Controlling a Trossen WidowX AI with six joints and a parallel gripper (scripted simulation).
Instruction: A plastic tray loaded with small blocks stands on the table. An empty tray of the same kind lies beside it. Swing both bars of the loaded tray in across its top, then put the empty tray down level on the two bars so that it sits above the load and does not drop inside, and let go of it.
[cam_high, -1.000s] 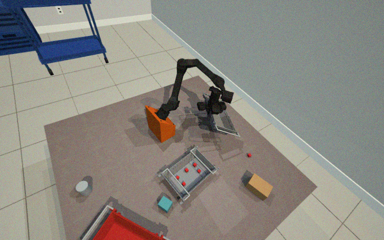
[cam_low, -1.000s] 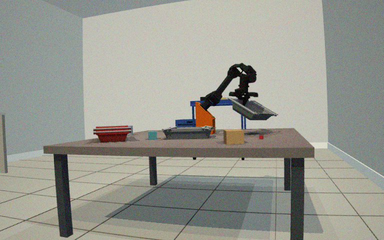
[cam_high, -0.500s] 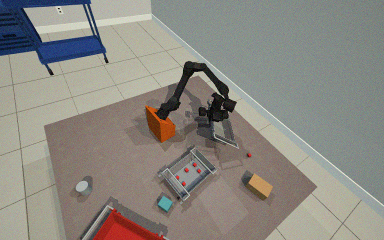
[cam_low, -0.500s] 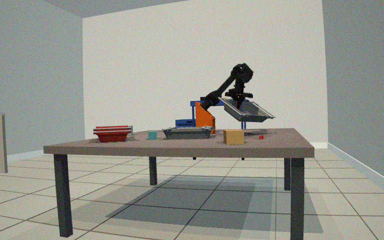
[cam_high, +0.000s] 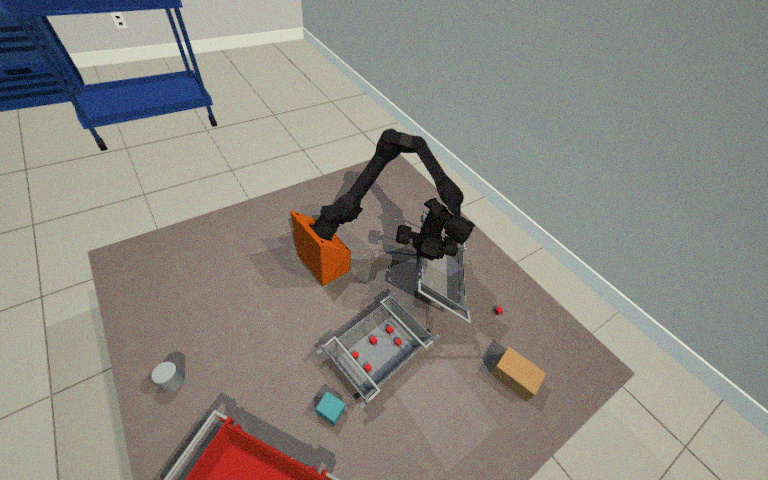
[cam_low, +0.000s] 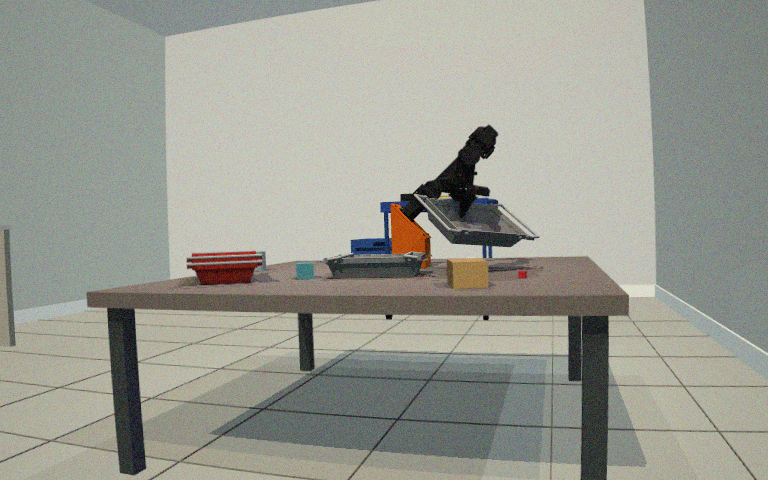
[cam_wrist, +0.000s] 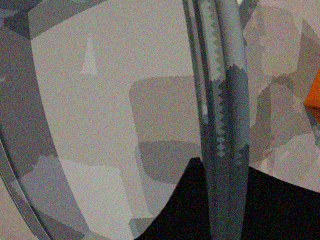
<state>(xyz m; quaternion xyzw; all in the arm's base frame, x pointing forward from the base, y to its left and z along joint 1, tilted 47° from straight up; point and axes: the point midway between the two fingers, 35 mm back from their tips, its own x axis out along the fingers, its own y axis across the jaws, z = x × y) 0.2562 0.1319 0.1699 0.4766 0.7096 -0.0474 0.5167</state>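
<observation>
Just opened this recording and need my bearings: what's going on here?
The arm's claw is shut on the empty tray, holding it tilted in the air. The loaded tray, with five red blocks inside, stands on the table. Its bars look already swung in across the top, so levelling the empty tray onto them and letting go remain.

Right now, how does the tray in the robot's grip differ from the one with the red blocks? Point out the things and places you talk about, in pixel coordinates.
The held tray (cam_high: 445, 303) (cam_low: 481, 238) (cam_wrist: 227, 150) hangs tilted in the air; the loaded tray (cam_high: 400, 362) (cam_low: 374, 267) sits level on the table. The held tray is empty; the loaded tray contains five red blocks. Both are grey trays with bars.
</observation>
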